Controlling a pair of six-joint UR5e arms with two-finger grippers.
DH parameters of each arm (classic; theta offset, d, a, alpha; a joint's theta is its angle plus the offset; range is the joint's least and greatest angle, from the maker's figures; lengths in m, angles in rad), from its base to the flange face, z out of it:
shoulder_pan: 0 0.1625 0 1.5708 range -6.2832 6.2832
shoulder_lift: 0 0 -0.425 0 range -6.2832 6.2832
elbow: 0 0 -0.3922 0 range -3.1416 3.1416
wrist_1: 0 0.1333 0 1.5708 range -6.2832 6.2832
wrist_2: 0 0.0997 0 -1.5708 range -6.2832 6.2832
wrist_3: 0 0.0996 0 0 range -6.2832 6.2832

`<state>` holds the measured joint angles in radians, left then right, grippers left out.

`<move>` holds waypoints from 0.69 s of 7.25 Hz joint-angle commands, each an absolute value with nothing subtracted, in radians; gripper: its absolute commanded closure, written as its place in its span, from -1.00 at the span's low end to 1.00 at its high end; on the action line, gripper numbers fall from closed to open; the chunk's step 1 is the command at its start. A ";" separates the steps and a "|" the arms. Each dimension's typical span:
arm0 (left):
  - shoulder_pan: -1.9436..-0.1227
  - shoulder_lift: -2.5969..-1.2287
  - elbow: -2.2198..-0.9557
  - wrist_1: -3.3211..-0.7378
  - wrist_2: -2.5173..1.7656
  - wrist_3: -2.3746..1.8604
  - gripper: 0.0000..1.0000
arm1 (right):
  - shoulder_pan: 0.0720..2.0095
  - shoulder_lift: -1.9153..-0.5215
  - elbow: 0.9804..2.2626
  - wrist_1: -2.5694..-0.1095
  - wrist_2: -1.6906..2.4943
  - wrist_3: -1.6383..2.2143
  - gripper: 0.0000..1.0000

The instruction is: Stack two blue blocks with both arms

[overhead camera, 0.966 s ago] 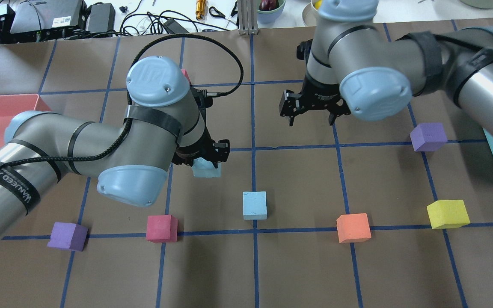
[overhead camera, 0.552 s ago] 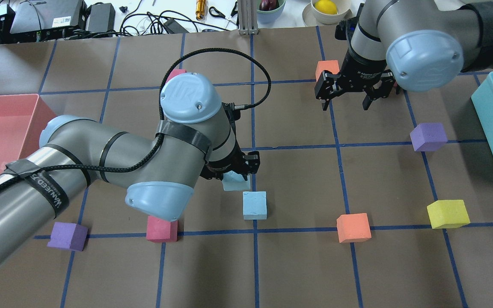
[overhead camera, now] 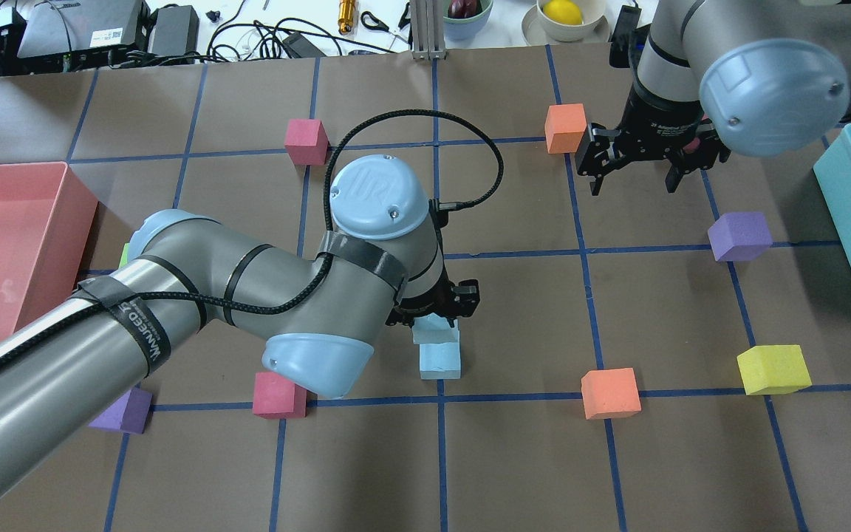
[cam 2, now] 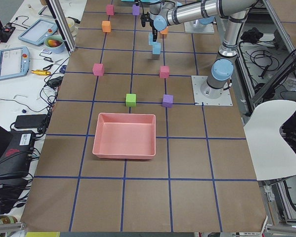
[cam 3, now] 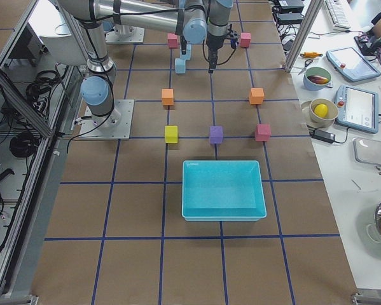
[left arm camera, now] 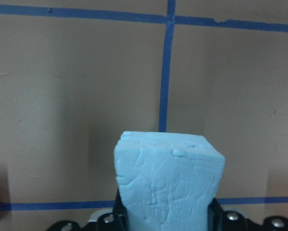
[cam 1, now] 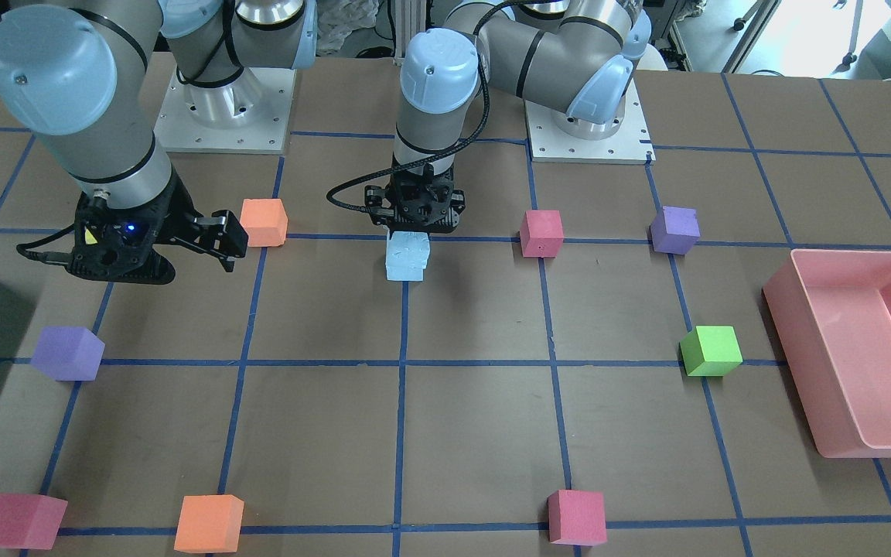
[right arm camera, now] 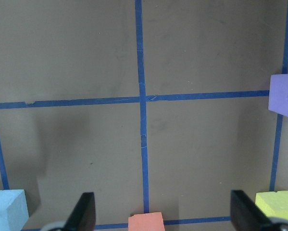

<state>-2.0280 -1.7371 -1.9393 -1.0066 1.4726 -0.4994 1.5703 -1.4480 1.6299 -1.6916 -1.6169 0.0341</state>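
Observation:
My left gripper [overhead camera: 436, 314] is shut on a pale blue block [overhead camera: 434, 332] and holds it directly over the second blue block [overhead camera: 440, 362], which sits on the table. In the front-facing view the held block [cam 1: 411, 244] sits just above the lower one [cam 1: 404, 269]; I cannot tell whether they touch. The left wrist view shows the held block [left arm camera: 168, 185] between the jaws, hiding the lower one. My right gripper [overhead camera: 634, 183] is open and empty at the back right, next to an orange cube [overhead camera: 566, 127].
A pink bin [overhead camera: 78, 185] stands at the left and a teal bin [overhead camera: 839, 192] at the right. Red [overhead camera: 279, 394], orange [overhead camera: 610, 393], yellow [overhead camera: 773, 368] and purple [overhead camera: 739, 236] cubes lie around. A green cube [cam 1: 711, 350] sits near the pink bin.
My left arm has carried the blue block rightward until it is over the second blue block. My right arm has pulled back to the far right, still open.

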 commanded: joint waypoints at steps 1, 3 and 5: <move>-2.040 -1.744 -1.956 -1.005 1.473 -0.531 0.92 | 1.577 -1.486 1.620 -1.692 -1.603 0.037 -1.00; -2.045 -1.743 -1.983 -1.003 1.471 -0.548 0.92 | 1.566 -1.496 1.617 -1.690 -1.586 0.025 -1.00; -2.046 -1.752 -1.983 -1.002 1.467 -0.561 0.80 | 1.566 -1.506 1.609 -1.689 -1.539 0.021 -1.00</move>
<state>-2.0450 -1.7460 -1.9813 -1.0033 1.4695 -0.5522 1.5670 -1.5003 1.6140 -1.6883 -1.5712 0.0241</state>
